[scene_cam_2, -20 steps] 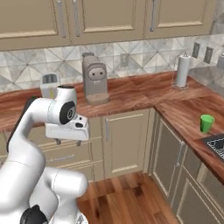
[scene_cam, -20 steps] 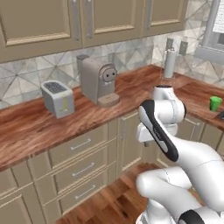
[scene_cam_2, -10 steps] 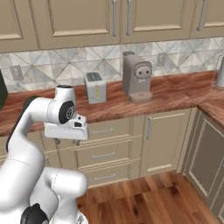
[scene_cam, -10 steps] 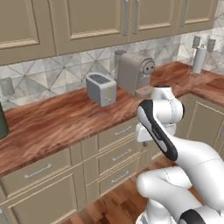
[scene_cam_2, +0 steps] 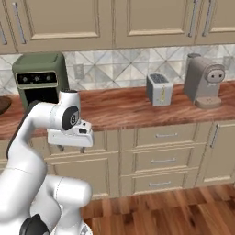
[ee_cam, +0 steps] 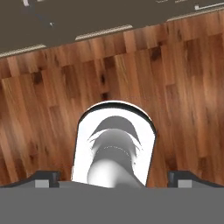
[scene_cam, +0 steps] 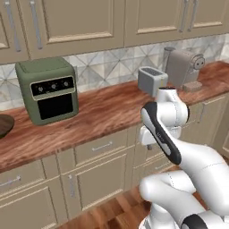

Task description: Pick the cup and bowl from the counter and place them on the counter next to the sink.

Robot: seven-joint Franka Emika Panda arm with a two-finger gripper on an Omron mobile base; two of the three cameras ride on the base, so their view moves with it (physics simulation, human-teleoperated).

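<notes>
Gripper [ee_cam: 113, 177] spread wide, empty, aimed at floor [ee_cam: 183, 87]. No cup or bowl on table [scene_cam: 107, 112] mid-frame; likely light, rigid, best gripped by rim.

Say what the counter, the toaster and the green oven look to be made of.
The counter: reddish-brown wood, visible grain, slight sheen. The toaster: likely brushed metal, pale grey with soft highlights. The green oven: matte olive casing, painted metal or plastic, with a dark glassy door.
</notes>
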